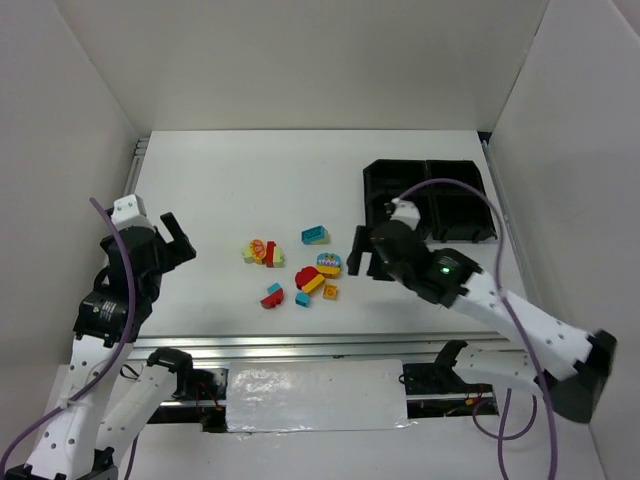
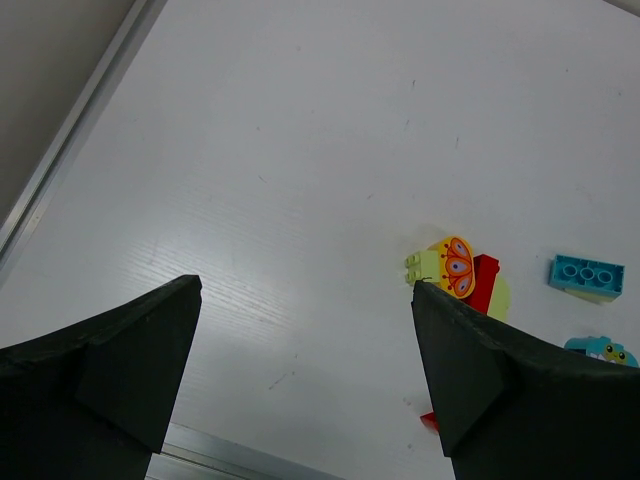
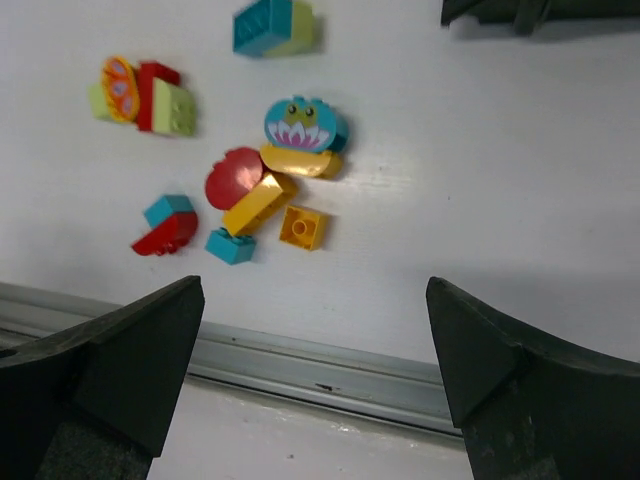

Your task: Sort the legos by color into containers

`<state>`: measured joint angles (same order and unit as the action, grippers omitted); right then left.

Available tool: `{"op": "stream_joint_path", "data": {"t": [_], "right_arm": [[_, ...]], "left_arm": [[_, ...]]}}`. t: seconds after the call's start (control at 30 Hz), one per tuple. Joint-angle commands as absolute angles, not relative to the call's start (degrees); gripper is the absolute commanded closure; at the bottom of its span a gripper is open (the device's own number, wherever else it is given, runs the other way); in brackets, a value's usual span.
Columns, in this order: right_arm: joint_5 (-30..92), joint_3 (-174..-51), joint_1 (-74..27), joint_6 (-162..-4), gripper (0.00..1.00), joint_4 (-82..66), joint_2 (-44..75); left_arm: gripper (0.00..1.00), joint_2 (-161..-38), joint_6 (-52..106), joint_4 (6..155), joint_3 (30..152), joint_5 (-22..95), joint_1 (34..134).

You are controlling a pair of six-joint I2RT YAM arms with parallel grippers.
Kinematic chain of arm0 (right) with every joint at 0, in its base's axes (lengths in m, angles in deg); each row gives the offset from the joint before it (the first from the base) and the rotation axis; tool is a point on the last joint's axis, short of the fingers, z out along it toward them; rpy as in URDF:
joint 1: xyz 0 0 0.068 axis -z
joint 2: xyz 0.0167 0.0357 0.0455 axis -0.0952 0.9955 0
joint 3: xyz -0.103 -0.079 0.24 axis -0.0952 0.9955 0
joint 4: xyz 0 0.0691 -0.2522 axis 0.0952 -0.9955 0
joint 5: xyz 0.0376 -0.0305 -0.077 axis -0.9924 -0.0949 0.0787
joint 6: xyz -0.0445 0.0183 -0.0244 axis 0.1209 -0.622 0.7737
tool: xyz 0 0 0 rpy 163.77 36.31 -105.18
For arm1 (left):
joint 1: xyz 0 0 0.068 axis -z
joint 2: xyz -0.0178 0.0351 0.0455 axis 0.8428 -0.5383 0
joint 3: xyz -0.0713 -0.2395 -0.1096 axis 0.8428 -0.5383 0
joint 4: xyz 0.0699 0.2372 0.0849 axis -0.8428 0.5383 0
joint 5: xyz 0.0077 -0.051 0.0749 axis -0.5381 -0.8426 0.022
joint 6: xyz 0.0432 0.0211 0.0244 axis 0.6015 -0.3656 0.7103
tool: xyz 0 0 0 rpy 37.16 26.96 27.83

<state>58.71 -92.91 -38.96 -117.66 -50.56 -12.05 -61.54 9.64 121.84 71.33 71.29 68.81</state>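
Observation:
The legos lie loose in the middle of the white table: a teal brick (image 1: 315,235), a pale green and red clump with a butterfly piece (image 1: 262,252), a teal frog piece (image 1: 328,262), a red round piece (image 1: 306,277), an orange square (image 1: 330,291) and a red-and-teal piece (image 1: 272,295). The black containers (image 1: 430,195) stand at the back right, partly hidden by the right arm. My left gripper (image 1: 178,240) hangs open, left of the pile. My right gripper (image 1: 358,255) is open just right of the pile. In the right wrist view the orange square (image 3: 302,226) lies beyond the empty jaws.
A metal rail (image 1: 300,345) runs along the table's near edge. White walls close in the left, back and right sides. In the left wrist view the butterfly piece (image 2: 457,268) and the teal brick (image 2: 586,275) lie to the right of the open fingers.

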Motion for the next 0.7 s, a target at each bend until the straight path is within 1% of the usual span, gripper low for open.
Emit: {"op": "stream_joint_path", "data": {"t": [0.0, 0.07, 0.1, 0.17, 0.27, 0.4, 0.67], "right_arm": [[67.2, -95.2, -45.7, -124.7, 0.0, -47.4, -0.4], [69.9, -96.7, -48.0, -126.8, 0.0, -47.7, 8.2], [70.2, -97.9, -48.6, -127.0, 0.01, -47.0, 10.6], [69.2, -98.2, -49.3, -127.2, 0.04, -45.5, 16.4], [65.9, -97.3, -50.1, -127.2, 0.13, -40.5, 20.9], [64.4, -97.1, -50.5, -127.6, 0.17, -38.9, 24.8], [63.3, -96.0, -50.7, -127.6, 0.21, -36.7, 28.8]], "left_arm": [[0.01, -62.0, 9.8, 120.6, 71.4, 71.4, 68.3], [0.01, -62.1, 9.9, 120.7, 71.4, 71.2, 68.3], [0.0, -62.1, 10.0, 120.7, 71.4, 71.1, 68.3], [0.0, -61.8, 10.1, 120.7, 71.3, 70.8, 68.3], [0.0, -61.3, 10.1, 120.6, 71.2, 70.7, 68.3], [0.01, -60.9, 10.3, 120.5, 71.1, 70.2, 68.3], [0.01, -61.0, 10.4, 120.5, 71.0, 69.9, 68.3]]}}
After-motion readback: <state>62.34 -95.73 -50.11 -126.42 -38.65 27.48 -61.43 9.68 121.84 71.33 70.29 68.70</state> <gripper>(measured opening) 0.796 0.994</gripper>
